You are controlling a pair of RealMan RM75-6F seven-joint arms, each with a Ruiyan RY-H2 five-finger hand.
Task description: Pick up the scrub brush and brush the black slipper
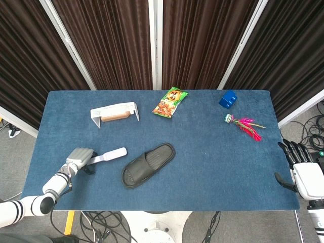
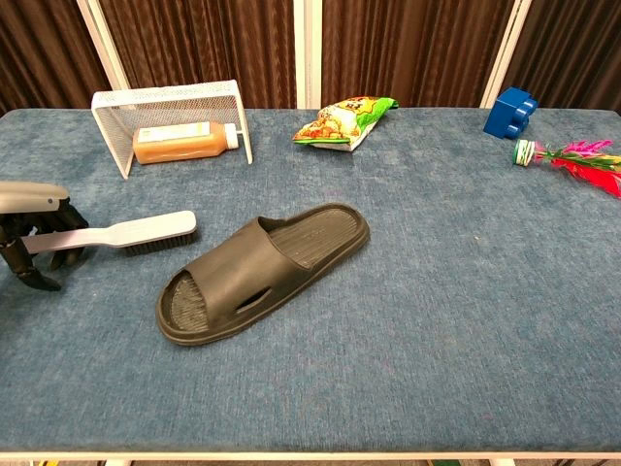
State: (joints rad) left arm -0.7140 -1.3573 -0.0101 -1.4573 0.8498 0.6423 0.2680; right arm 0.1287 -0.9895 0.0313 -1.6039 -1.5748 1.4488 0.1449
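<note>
The black slipper (image 1: 148,164) (image 2: 260,271) lies on the blue table, toe toward the front left. The grey scrub brush (image 1: 112,154) (image 2: 136,234) sits just left of it, bristles down, with its handle held in my left hand (image 1: 80,158) (image 2: 37,233). The brush head is a short gap from the slipper's toe end. My right hand (image 1: 301,170) hangs past the table's right edge with its fingers spread and nothing in it; the chest view does not show it.
A white wire rack (image 1: 114,113) (image 2: 170,102) holding an orange bottle (image 2: 182,141) stands at the back left. A green snack bag (image 1: 170,102) (image 2: 345,119), a blue block (image 1: 228,98) (image 2: 511,112) and a pink feather shuttlecock (image 1: 244,124) (image 2: 571,157) lie along the back and right.
</note>
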